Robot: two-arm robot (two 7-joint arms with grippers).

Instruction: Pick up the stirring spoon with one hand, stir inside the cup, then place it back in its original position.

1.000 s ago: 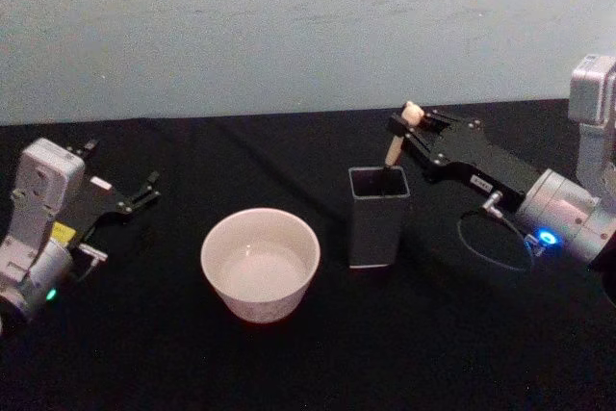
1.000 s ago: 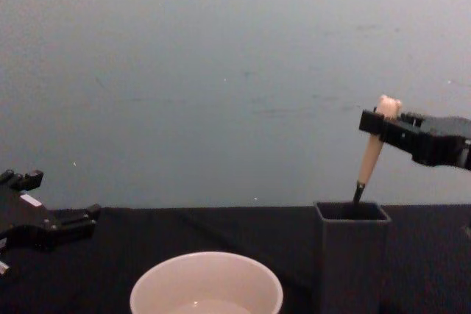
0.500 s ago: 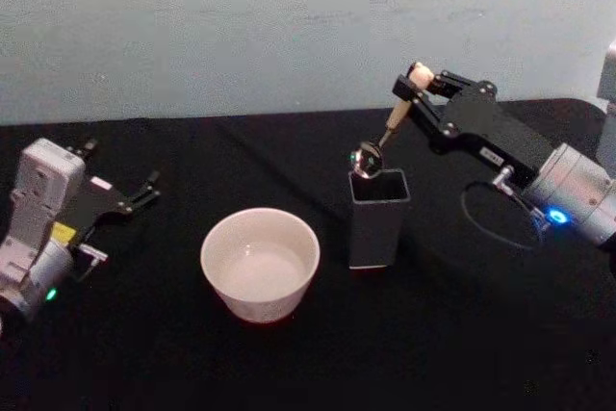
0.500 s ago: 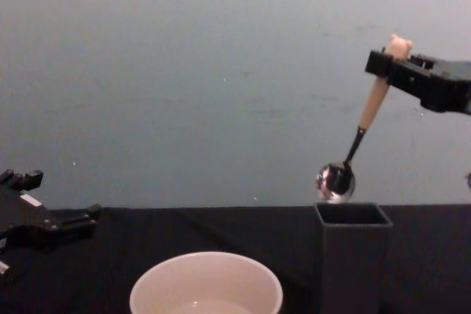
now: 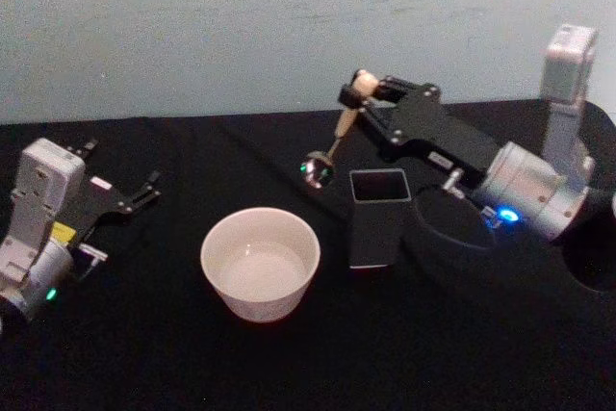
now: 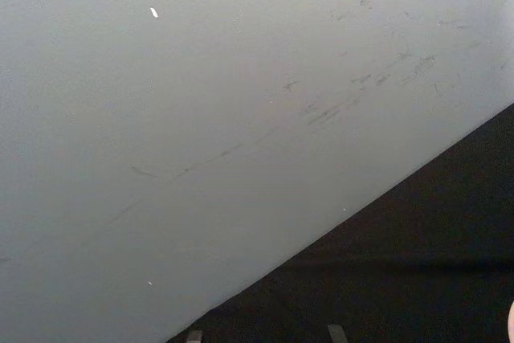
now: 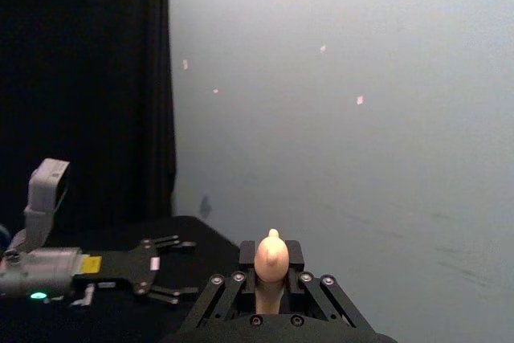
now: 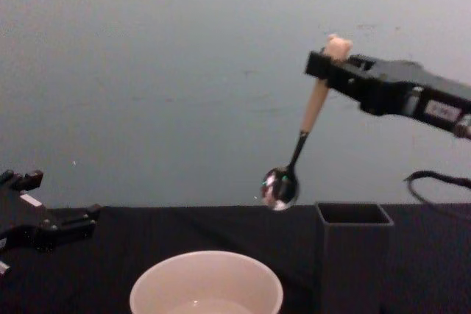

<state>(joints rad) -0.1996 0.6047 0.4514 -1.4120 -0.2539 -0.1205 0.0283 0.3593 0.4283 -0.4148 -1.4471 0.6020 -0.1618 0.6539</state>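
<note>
- The stirring spoon (image 5: 337,141) is held tilted in the air, clear of the dark grey square holder (image 5: 375,228). Its bowl hangs at about 1 o'clock from the cup (image 5: 258,307), not yet over the rim.
- The pick-up is judged done and the carry to the cup is the step in hand. Stirring and the return to the holder are left.
- The spoon is slim, with a peach-beige handle capped by a tiny bear head, a thin metal stem and a small shiny bowl.
- The cup is wide, round, cream-pink, smooth and thin-rimmed, with the holder at its 3 o'clock.
- The right gripper (image 5: 361,93) is clenched on the handle just under the bear head.
- The left gripper (image 5: 123,166) is parked at 9 o'clock from the cup, fingers spread, over the black cloth surface (image 5: 289,372).
</note>
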